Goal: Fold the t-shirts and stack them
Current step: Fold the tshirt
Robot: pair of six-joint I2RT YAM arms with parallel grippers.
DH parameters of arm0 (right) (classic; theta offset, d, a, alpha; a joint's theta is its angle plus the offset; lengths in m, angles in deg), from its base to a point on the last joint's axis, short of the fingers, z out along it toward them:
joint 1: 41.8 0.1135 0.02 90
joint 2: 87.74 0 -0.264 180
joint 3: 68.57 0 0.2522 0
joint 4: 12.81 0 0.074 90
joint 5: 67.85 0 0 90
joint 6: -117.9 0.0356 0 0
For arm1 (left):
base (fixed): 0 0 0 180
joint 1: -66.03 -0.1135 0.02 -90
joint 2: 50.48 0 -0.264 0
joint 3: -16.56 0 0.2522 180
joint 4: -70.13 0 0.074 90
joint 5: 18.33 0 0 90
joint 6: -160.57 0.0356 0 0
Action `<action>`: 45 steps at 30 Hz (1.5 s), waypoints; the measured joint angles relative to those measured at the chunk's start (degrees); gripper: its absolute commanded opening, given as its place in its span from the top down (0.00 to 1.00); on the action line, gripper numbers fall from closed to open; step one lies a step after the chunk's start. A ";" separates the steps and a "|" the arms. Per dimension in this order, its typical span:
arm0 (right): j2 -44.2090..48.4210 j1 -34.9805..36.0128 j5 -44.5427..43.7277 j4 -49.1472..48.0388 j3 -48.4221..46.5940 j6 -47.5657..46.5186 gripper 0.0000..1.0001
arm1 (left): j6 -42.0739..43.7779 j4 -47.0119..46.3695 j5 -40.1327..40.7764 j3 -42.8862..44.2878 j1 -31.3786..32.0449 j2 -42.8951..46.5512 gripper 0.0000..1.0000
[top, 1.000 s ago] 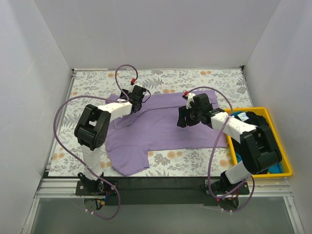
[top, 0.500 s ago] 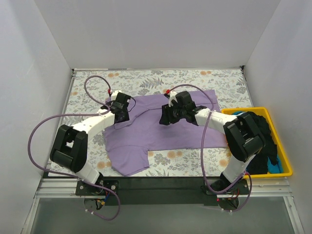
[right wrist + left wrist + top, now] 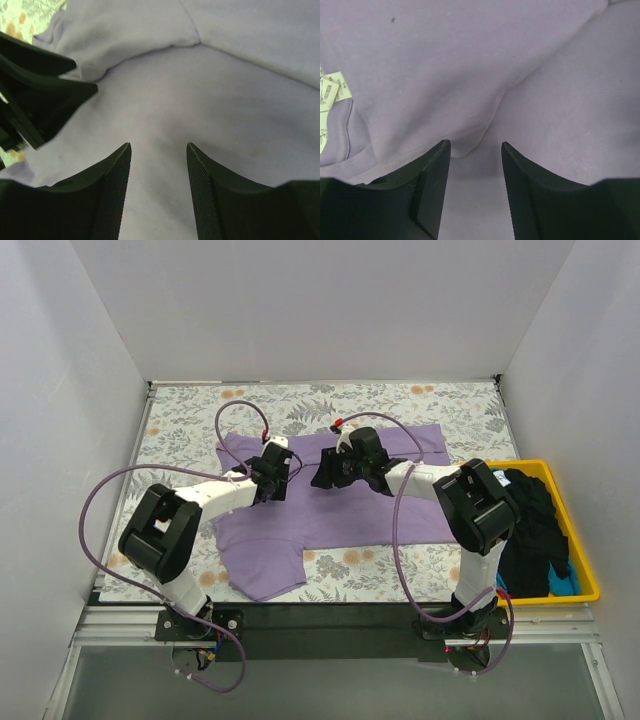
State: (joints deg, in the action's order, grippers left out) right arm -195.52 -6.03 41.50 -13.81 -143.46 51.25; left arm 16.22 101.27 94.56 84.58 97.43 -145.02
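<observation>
Fingers (image 3: 432, 190) of left gripper (image 3: 475, 146) and right gripper (image 3: 159, 146) apart, empty, on one lavender t-shirt (image 3: 340, 515); one yellow tray (image 3: 570, 596).

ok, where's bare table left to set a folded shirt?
Free: far table strip between back wall and lavender t-shirt; left strip by side wall. Crowded: centre, left gripper and right gripper over the t-shirt; yellow tray full.

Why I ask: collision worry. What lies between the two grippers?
Only lavender t-shirt fabric lies between the left gripper and right gripper, shown in the top external view.
</observation>
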 measured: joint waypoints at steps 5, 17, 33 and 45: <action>-1.81 0.00 -1.60 -2.97 -1.53 3.41 0.45 | 3.76 -2.21 1.29 0.13 0.70 -3.91 0.61; -6.49 -0.02 -1.46 -5.64 -4.90 7.15 0.45 | 8.13 -4.63 5.62 3.04 0.98 -8.22 1.00; -16.52 0.00 4.90 -21.03 -7.80 21.88 0.46 | 10.01 -0.15 -0.44 12.22 -0.90 -8.22 1.00; -19.15 0.28 5.07 -26.71 -9.35 26.01 0.49 | 13.09 2.73 -2.05 19.19 -7.06 -13.90 0.94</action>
State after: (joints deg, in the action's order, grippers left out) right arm -214.67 -5.75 46.57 -40.52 -152.81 77.26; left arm 29.31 104.01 92.51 103.77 90.37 -158.93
